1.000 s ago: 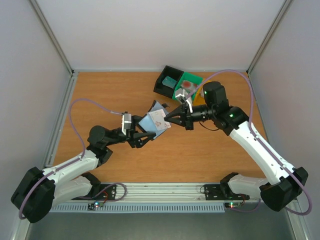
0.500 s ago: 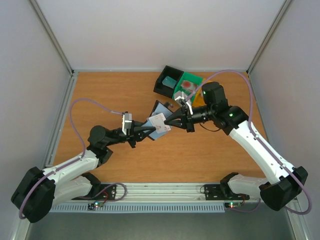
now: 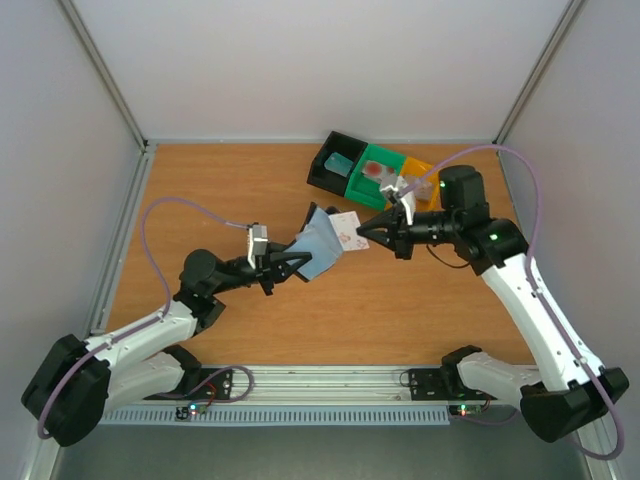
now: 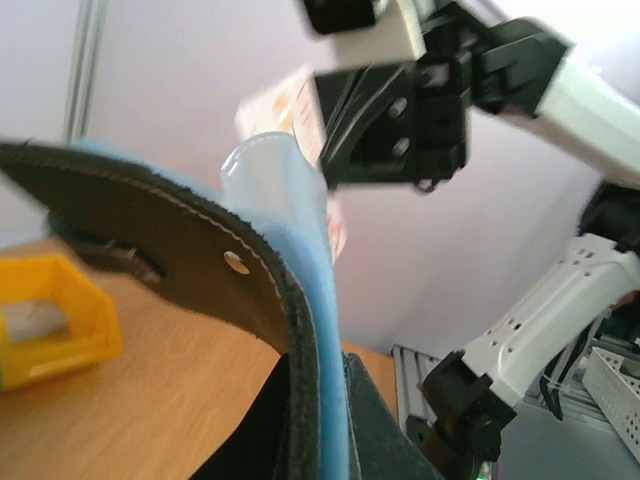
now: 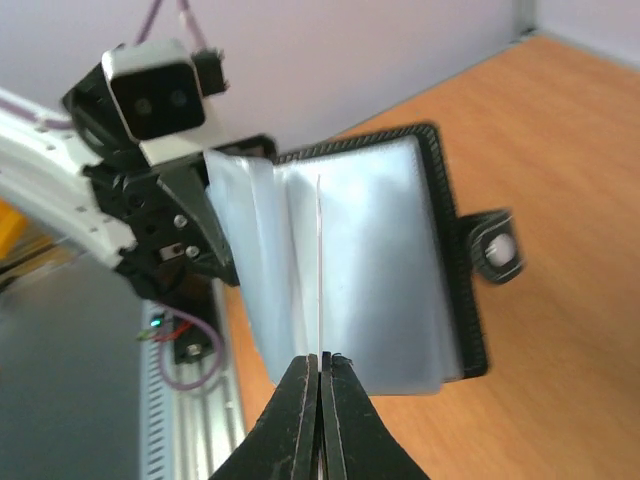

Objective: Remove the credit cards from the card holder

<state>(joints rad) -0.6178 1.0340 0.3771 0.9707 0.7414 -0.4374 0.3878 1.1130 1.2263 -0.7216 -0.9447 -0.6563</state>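
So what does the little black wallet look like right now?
The card holder is a black, stitched, leathery-looking book-style wallet with pale blue-grey see-through pockets and a small snap tab. It hangs open above the table. The left claw pinches one edge; the right claw pinches a whitish card close against its pockets.

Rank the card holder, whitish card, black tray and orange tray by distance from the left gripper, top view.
1. card holder, clamped in the left gripper.
2. whitish card, just beyond, pinched by the right gripper.
3. black tray, at the far edge.
4. orange tray, far right.
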